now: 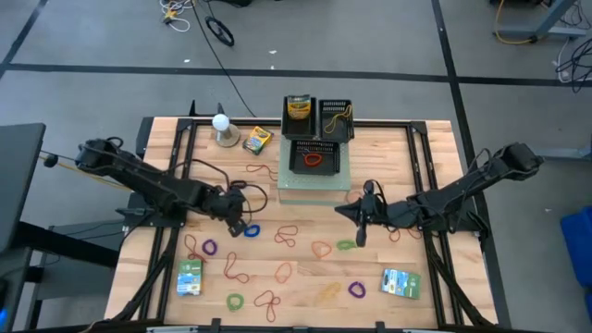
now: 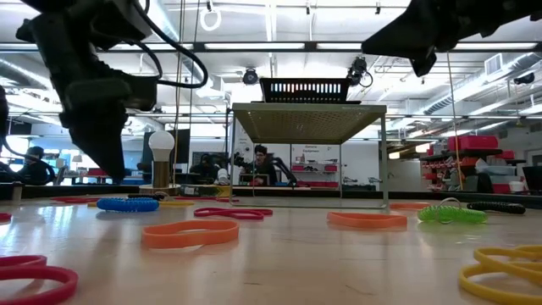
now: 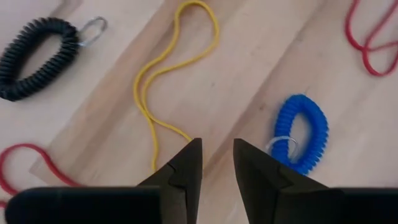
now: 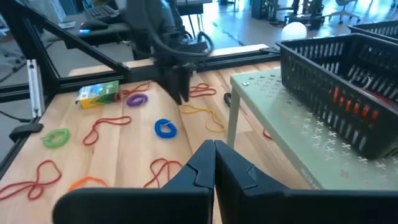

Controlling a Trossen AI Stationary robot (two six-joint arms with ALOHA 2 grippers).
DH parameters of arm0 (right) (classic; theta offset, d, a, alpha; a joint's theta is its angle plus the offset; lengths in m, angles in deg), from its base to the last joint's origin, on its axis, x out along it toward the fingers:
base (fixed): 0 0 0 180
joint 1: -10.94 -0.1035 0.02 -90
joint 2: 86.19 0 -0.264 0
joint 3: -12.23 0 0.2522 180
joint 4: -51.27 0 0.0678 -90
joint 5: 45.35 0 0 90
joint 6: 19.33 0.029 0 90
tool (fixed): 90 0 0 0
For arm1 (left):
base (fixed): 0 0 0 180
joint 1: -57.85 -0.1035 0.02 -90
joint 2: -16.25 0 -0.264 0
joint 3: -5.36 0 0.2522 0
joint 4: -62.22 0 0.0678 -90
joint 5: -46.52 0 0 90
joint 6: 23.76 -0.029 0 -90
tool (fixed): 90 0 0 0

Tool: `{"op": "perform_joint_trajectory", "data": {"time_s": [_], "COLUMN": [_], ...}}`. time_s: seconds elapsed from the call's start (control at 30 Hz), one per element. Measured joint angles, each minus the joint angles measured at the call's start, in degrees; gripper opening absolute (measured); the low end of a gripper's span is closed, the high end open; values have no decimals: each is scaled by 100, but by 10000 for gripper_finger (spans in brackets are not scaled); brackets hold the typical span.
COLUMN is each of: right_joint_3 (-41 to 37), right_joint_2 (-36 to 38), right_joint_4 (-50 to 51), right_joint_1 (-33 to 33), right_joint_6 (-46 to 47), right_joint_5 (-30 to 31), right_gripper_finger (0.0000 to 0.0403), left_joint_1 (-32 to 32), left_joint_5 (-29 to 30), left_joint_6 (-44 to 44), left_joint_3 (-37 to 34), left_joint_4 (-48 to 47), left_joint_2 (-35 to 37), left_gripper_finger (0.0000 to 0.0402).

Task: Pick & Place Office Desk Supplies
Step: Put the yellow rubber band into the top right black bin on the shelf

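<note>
a yellow band point(image 3: 163, 81) lies loose on the table point(image 1: 388, 199) just under the left gripper point(image 3: 216, 163), jaws narrowly parted and empty. a few supplies sit in the baskets point(image 1: 319, 117); most bands point(image 1: 287, 236) and packets point(image 1: 400, 282) remain scattered. the right gripper point(image 4: 213, 163) hangs near the stand, jaws closed, empty.

You've got a pale wood-grain table point(image 3: 261, 81). On it: blue coiled band point(image 3: 301, 127), black coiled band point(image 3: 37, 56), thin yellow band point(image 3: 168, 68), red bands point(image 3: 367, 43). Black mesh baskets point(image 1: 319, 139) on a pale green stand point(image 1: 314, 190). Dark fingers point(image 3: 186, 171).
</note>
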Motion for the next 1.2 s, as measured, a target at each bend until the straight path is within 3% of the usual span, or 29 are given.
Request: {"op": "perform_joint_trajectory", "data": {"time_s": [0.2, 0.5, 0.63, 0.9, 1.1, 1.2], "right_joint_3": [0, 0, 0, 0, 0, 0], "right_joint_2": [0, 0, -2, -2, -2, -2], "right_joint_4": [6, 6, 6, -27, -37, -37], "right_joint_1": [-64, -62, -60, -60, -60, -60], "right_joint_6": [-136, -302, -302, -304, -341, -350], "right_joint_5": [0, 0, 0, 0, 0, 0], "right_gripper_finger": [6, 6, 6, 6, 6, 6], "left_joint_1": [-518, -1208, -1401, -1561, -1514, -1514], "left_joint_5": [44, 37, -71, -165, -310, -352], "left_joint_6": [-280, -896, -1155, -1414, -1590, -1616], "left_joint_3": [0, -2, -2, 24, 11, -7], "left_joint_4": [-44, 0, 185, 295, 301, 227], "left_joint_2": [0, -215, -498, -1043, -940, -779], "left_gripper_finger": [106, 175, 180, 101, 18, 7]}}
